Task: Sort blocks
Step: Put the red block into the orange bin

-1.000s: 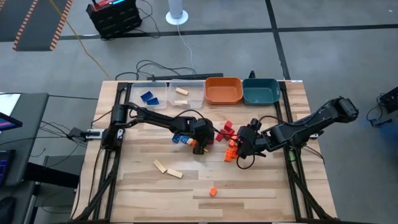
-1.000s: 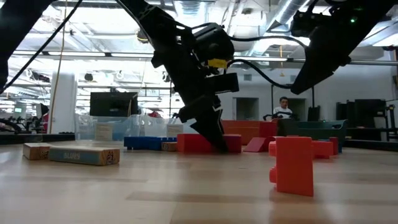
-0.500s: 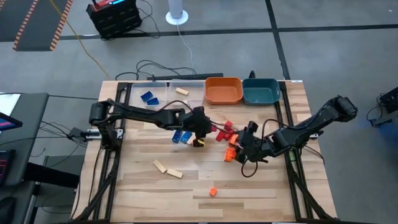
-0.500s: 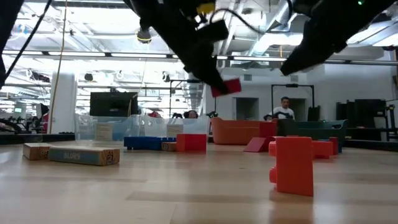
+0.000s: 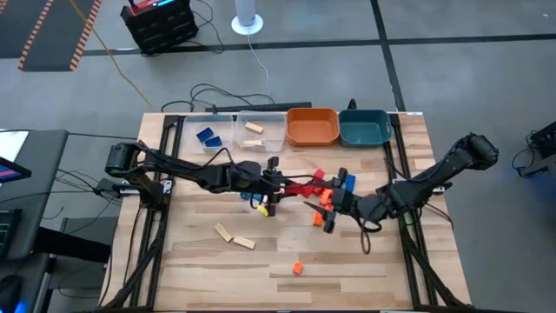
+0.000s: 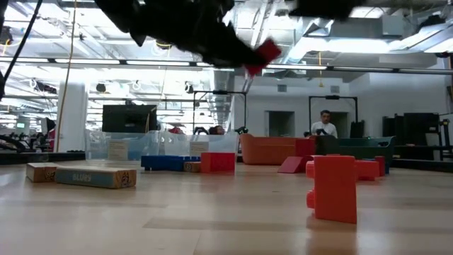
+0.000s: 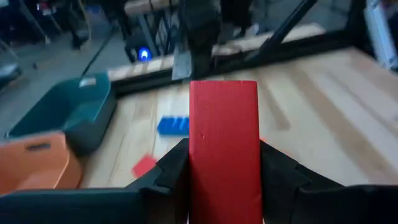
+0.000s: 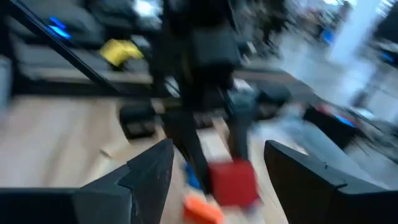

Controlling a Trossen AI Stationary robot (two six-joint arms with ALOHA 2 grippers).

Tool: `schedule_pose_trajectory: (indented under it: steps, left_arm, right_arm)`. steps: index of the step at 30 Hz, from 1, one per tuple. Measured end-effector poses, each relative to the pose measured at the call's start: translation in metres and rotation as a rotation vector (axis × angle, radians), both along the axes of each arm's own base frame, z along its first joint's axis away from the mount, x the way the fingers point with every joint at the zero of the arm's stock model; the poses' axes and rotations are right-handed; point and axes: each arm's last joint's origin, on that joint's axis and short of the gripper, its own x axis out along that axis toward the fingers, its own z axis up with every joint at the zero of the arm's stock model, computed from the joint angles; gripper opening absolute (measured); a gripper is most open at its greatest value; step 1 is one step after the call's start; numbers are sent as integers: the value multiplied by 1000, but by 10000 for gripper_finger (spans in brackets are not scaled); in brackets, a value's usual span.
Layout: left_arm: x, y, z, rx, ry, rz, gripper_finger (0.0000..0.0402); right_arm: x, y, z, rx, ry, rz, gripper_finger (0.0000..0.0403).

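Observation:
My left gripper [image 5: 285, 184] is above the table's middle, shut on a red block [image 7: 224, 143] that shows high in the air in the low view [image 6: 267, 51]. My right gripper [image 5: 330, 212] stands open to the right of it, with nothing between its fingers [image 8: 149, 169]. Orange blocks [image 5: 323, 209] lie on the table by it. More red blocks [image 5: 317, 176] and a blue block [image 5: 347, 183] lie just beyond. Two tan blocks [image 5: 234, 236] and a small orange one [image 5: 297, 269] lie nearer the front edge. My left gripper pinches the red block between its two fingers [image 7: 174, 168], one on each long side [image 7: 194, 155]. The fingers come nearly level from the table's left and lie along the block, which sticks out past their tips. The block is lifted clear of the table.
Along the far edge stand two clear bins, one with blue blocks [image 5: 207, 136] and one with a tan block [image 5: 254, 128], then an orange bin [image 5: 313, 126] and a teal bin [image 5: 365, 126]. A person [image 6: 324, 124] is in the room behind.
My left gripper has risen with the red block, lifting it off the table, and has tipped from pointing steeply down to nearly level. My right gripper has also risen and tipped up toward level, staying open.

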Motion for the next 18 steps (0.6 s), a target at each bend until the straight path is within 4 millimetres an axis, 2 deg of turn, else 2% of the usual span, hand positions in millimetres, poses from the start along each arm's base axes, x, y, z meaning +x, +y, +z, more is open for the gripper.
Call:
schedule_pose_trajectory:
  steps: [4,12,18]
  left_arm:
    - [1,-8,4,-4,-52,-31,123]
    - [1,-12,9,-33,-105,-38,123]
    - [1,-12,10,-51,-109,-34,123]
  right_arm:
    - [9,-11,6,-29,-54,52,282]
    - [35,-22,-14,-70,-35,63,282]
    - [39,-21,-16,-68,-49,69,282]
